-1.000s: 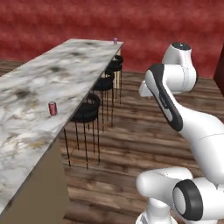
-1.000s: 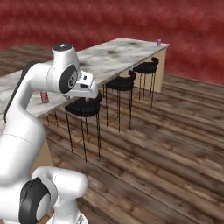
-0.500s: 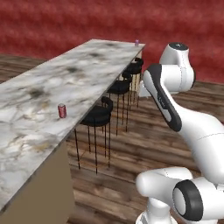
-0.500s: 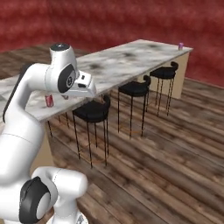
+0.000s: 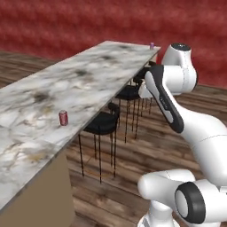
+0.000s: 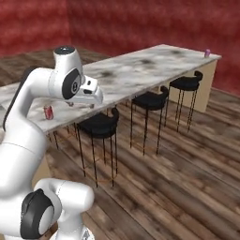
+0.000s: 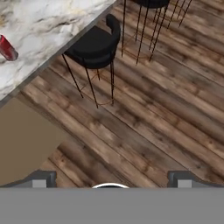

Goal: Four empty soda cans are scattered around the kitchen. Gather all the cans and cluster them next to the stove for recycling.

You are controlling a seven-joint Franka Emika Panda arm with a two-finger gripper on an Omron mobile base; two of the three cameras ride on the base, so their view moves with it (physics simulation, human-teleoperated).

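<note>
Moving by the long marble counter [image 5: 88, 84] with the gripper [image 7: 109, 177] wide apart and holding nothing, ready to reach the red soda can [image 5: 63, 118] standing near the stool-side edge, with the purple soda can [image 5: 152, 45] at the far corner.

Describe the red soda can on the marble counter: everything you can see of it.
The red soda can is a small cylinder with a red body, faint pale markings and a silver top. It stands upright on the grey-veined marble counter, near the edge that faces the stools, with nothing else touching it. The nearest black stool stands on the floor below that edge. In the hand view the can appears tilted, which comes from the camera's steep downward view. Dents or an opened tab are too small to tell.
</note>
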